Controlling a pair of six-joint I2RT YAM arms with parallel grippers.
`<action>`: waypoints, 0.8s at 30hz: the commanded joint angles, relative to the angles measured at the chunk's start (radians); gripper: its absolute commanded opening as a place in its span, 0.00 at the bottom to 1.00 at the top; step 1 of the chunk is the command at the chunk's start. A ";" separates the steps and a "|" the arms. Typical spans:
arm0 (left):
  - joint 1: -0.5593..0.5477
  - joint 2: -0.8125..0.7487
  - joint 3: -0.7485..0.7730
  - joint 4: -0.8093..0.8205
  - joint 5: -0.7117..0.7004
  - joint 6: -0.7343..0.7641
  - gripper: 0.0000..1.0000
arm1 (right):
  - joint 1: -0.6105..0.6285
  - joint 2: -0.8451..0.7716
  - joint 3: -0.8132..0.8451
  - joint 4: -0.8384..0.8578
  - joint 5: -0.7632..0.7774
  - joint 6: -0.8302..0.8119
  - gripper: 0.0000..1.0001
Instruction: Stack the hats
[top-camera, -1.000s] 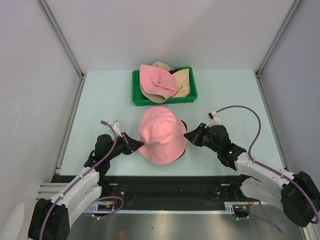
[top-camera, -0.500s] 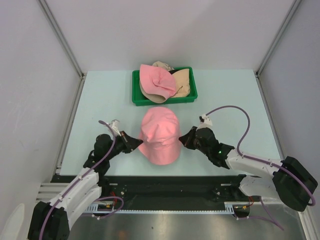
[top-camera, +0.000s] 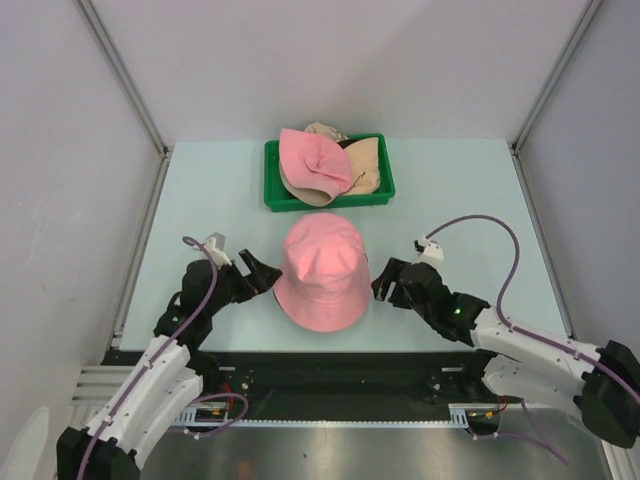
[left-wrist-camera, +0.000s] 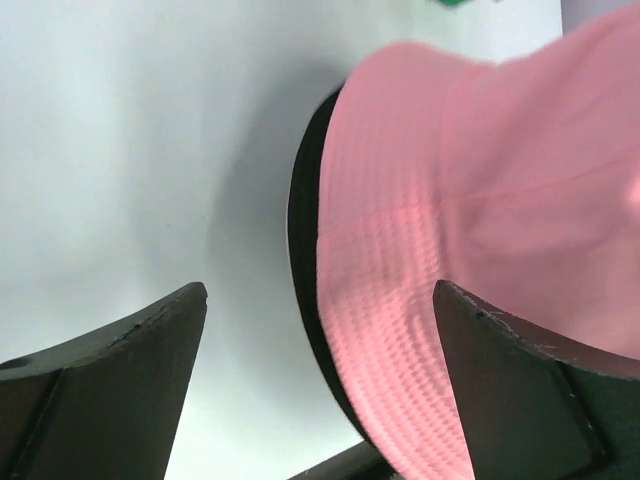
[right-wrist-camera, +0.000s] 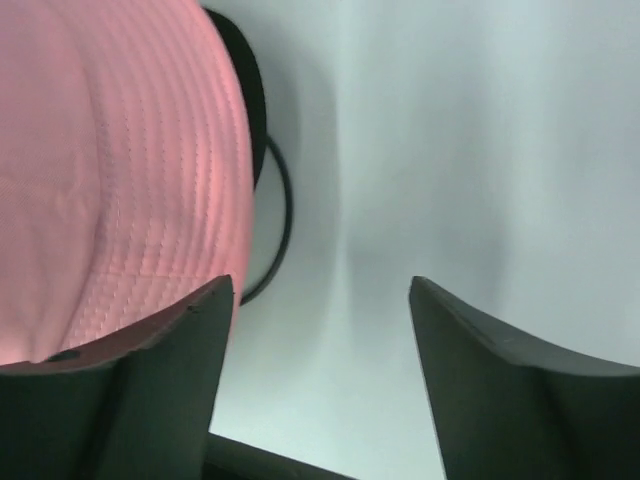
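A pink hat (top-camera: 320, 270) sits crown up at the table's middle, on top of something black whose edge (left-wrist-camera: 303, 240) shows under its brim. My left gripper (top-camera: 263, 273) stands open at the hat's left brim, and the pink brim (left-wrist-camera: 470, 250) lies loose between its spread fingers (left-wrist-camera: 120, 380). My right gripper (top-camera: 386, 282) is open just off the right brim, with only table between its fingers. In the right wrist view the pink hat (right-wrist-camera: 120, 170) fills the upper left, with a black wire ring (right-wrist-camera: 283, 215) below its edge. Another pink hat (top-camera: 312, 162) and beige hats (top-camera: 366, 165) lie in the tray.
A green tray (top-camera: 330, 199) stands at the back centre of the pale table. White walls with metal posts close in the left, right and back. The arms' bases and a black rail run along the near edge.
Both grippers were shut on the pink hat's brim and have opened and let it go. The hat has settled lower and rounder. Both arms have drawn back slightly outward.
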 joint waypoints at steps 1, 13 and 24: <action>0.044 -0.004 0.180 -0.171 -0.111 0.078 1.00 | 0.003 -0.148 0.058 -0.192 0.136 -0.031 0.79; 0.159 0.120 0.495 -0.252 -0.194 0.374 1.00 | -0.199 -0.115 0.350 -0.152 0.098 -0.389 0.86; 0.159 0.278 0.613 -0.219 -0.265 0.537 1.00 | -0.305 0.469 0.848 0.054 -0.183 -0.614 0.86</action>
